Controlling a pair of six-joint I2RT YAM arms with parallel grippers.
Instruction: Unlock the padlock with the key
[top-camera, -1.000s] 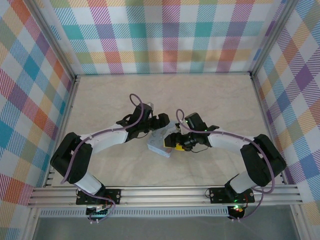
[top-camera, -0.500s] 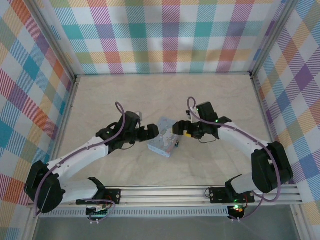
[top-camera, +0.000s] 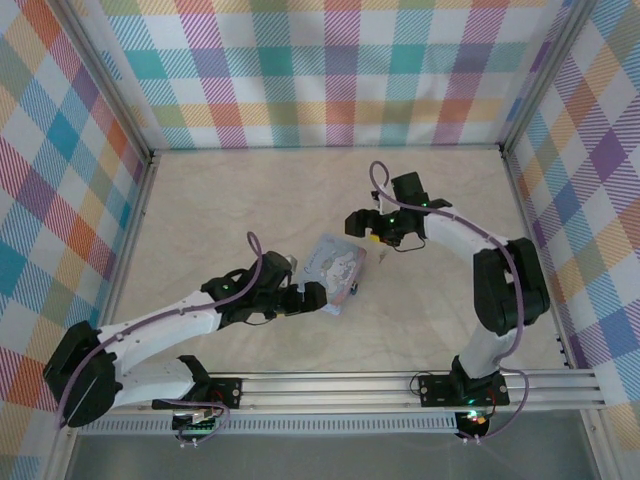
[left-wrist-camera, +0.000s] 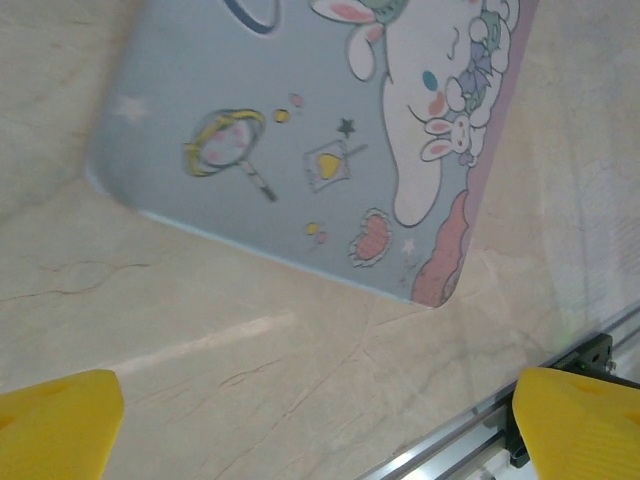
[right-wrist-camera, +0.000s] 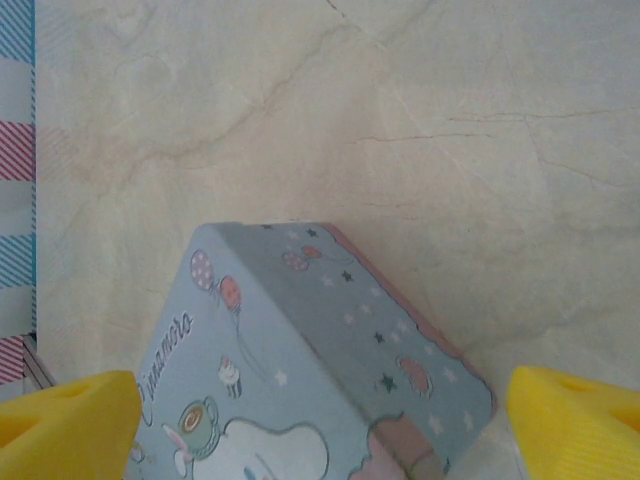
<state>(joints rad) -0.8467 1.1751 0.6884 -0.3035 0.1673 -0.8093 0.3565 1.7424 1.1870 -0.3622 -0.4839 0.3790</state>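
- the left gripper (left-wrist-camera: 320, 428) had its fingers (left-wrist-camera: 55, 425) spread wide and empty, with nothing between them but bare table (left-wrist-camera: 250, 330)
- the tin (left-wrist-camera: 300, 140) lay flat just ahead of those fingertips, apart from them, one rounded corner nearest the gap
- the right gripper (right-wrist-camera: 320, 430) was spread as wide and pinched nothing; another corner of the tin showed in the gap between its fingers (right-wrist-camera: 575, 420), though whether level with them or below could not be told
- the padlock (top-camera: 352, 289) seemed to be the tiny dark speck at the tin's edge, off to one side of the left fingertips and nearer them than the right ones; it was too small to tell how it hung
- both pairs were free and opened, so the job looked to be at its setting-up, with the key to be gripped before anything could turn
- to do it well, one pair probably needed to pin the tin by its sides, clasp edge toward the other pair, since a light tin would likely skid on the smooth table
- the key was best pinched by its bow, blade straight out past the fingertips, ready to line up with the keyhole
- the risk lay in the padlock swinging loose; a slow, straight approach and a small twist seemed safer than a push
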